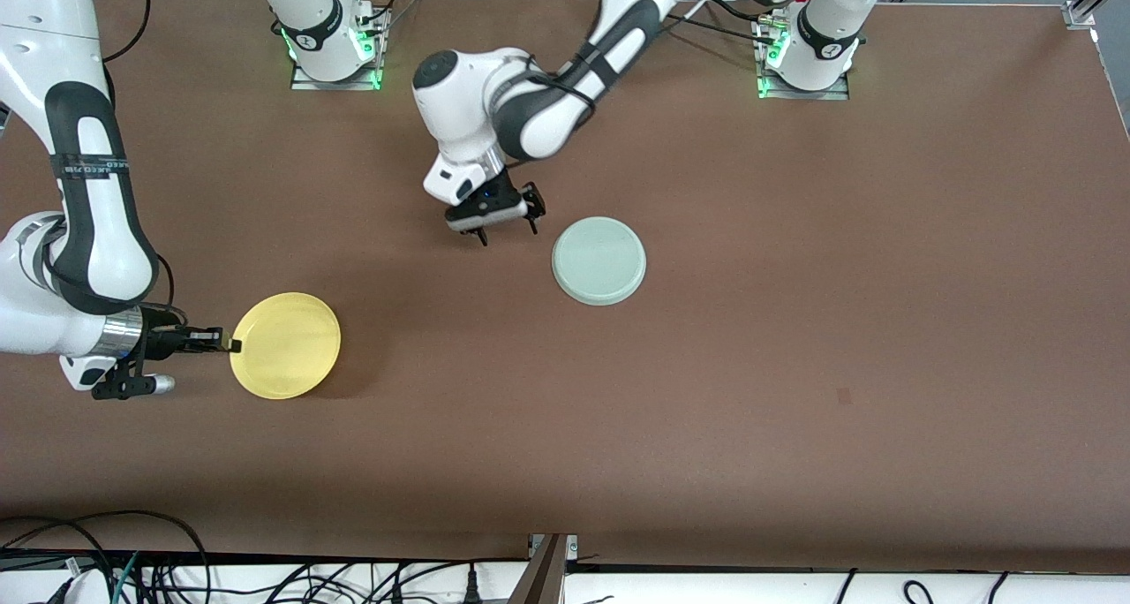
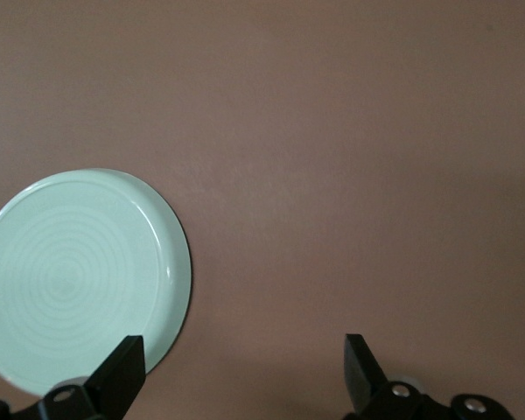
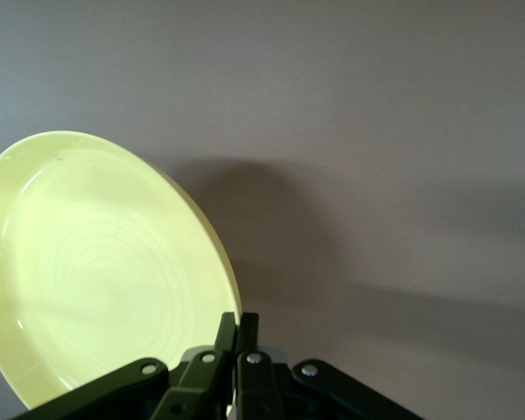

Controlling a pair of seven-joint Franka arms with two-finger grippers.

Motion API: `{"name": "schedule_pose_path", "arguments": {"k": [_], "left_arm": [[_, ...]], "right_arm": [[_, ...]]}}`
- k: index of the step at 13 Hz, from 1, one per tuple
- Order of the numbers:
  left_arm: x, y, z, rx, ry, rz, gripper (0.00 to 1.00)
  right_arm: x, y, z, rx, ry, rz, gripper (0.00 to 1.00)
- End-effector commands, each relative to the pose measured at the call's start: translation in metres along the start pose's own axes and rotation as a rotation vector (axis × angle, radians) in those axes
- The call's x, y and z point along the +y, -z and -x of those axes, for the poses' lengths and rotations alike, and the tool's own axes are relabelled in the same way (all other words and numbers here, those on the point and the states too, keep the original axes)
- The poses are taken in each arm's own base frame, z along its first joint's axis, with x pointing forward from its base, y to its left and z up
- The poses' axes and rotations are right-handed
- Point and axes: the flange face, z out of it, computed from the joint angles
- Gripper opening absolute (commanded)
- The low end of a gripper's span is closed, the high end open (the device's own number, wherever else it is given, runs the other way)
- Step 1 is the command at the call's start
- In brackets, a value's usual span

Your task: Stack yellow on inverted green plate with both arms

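**Yellow rim pinched, green plate lying free**

Yellow plate [image 1: 285, 345], lower left of the front view — my right gripper [image 1: 233, 344] has its fingers clamped on the rim, the plate lifted off the table [image 1: 794, 366] on the side near them. My left gripper [image 1: 506, 227] hangs wide open and empty over bare table just beside the inverted green plate [image 1: 599, 260], mid-frame — no contact.
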Motion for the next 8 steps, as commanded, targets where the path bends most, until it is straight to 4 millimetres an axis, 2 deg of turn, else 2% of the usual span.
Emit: {"name": "schedule_pose_path", "arguments": {"k": [1, 3, 4, 5, 7, 8], "left_arm": [[-0.032, 0.057, -0.064, -0.126, 0.104, 0.097, 1.00], [-0.067, 0.079, -0.111, -0.160, 0.113, 0.080, 1.00], [-0.079, 0.092, -0.122, -0.197, 0.123, 0.081, 1.00], [-0.099, 0.117, -0.145, -0.230, 0.165, 0.119, 1.00], [-0.131, 0.160, -0.177, -0.314, 0.252, 0.221, 1.00], [-0.156, 0.171, -0.202, -0.345, 0.299, 0.239, 1.00]], "right_arm": [[-0.052, 0.008, -0.002, -0.037, -0.044, -0.019, 0.00], [-0.086, 0.001, 0.000, -0.069, -0.033, -0.028, 0.00], [-0.107, -0.002, -0.001, -0.072, -0.034, -0.023, 0.00], [-0.131, -0.009, -0.002, -0.075, -0.067, -0.017, 0.00], [-0.202, -0.033, -0.001, -0.072, -0.108, 0.003, 0.00], [-0.229, -0.049, 0.004, -0.071, -0.142, 0.015, 0.00]]}}
